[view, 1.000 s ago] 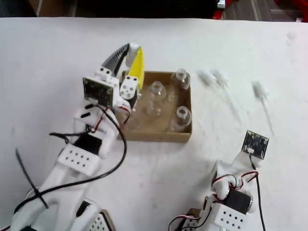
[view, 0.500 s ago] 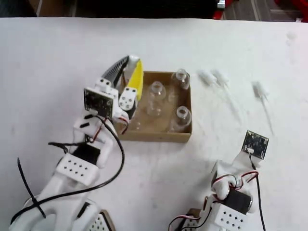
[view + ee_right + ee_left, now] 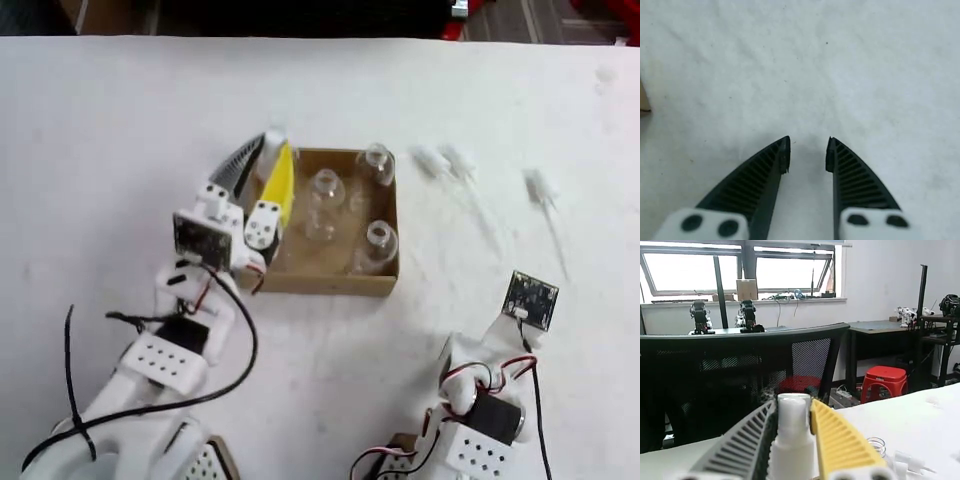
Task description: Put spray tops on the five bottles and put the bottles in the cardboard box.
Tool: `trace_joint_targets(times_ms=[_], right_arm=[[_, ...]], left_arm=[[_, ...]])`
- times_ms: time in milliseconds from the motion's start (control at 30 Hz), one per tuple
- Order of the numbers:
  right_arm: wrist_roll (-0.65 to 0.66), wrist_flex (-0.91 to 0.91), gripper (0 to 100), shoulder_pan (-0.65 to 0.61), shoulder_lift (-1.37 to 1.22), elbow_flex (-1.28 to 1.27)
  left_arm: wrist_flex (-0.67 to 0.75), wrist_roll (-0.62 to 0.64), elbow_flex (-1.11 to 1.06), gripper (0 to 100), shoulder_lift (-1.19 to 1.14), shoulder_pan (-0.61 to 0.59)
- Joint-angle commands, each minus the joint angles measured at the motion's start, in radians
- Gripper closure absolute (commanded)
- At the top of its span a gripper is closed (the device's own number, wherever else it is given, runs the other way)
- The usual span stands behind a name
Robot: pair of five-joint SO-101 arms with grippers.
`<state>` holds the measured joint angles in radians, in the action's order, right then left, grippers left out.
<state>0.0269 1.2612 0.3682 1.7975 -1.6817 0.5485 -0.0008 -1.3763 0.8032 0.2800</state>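
- White table [image 3: 120,110] fills the high view, with the cardboard box [image 3: 320,283] near its middle; the left wrist view looks past a black mesh chair [image 3: 715,370] to windows.
- The left gripper [image 3: 268,160] hangs over the box's far left corner. Its grey and yellow fingers [image 3: 840,440] are clamped on a capped bottle [image 3: 792,440], gripping just under the white spray head.
- Three clear bottles [image 3: 325,195] with open necks stand inside the box, while three loose spray tops [image 3: 445,160] lie on the table beyond the box's right side.
- The right gripper [image 3: 807,150] sits low over bare table, well apart from the box, with its dark fingers spread and nothing between them.
- Risks, judged from this layout:
  - The held bottle is so near the wall that lowering it could catch the cardboard rim and tilt it.
  - A high grip lets the body swing and knock the nearest open bottle.
  - Uncapped bottles already boxed will be awkward to cap, because the walls crowd any gripper.
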Motion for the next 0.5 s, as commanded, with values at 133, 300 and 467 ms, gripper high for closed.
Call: trace_joint_targets(times_ms=[133,300,467], right_arm=[[0.014,0.007,89.9,0.008,0.004,-0.009],[0.014,0.007,89.9,0.008,0.004,-0.009],[0.014,0.007,89.9,0.008,0.004,-0.009]], left_arm=[[0.147,0.049,-0.069,98,0.030,-0.004],[0.178,0.084,-0.114,98,0.030,0.002],[0.184,0.084,-0.150,98,0.030,0.002]])
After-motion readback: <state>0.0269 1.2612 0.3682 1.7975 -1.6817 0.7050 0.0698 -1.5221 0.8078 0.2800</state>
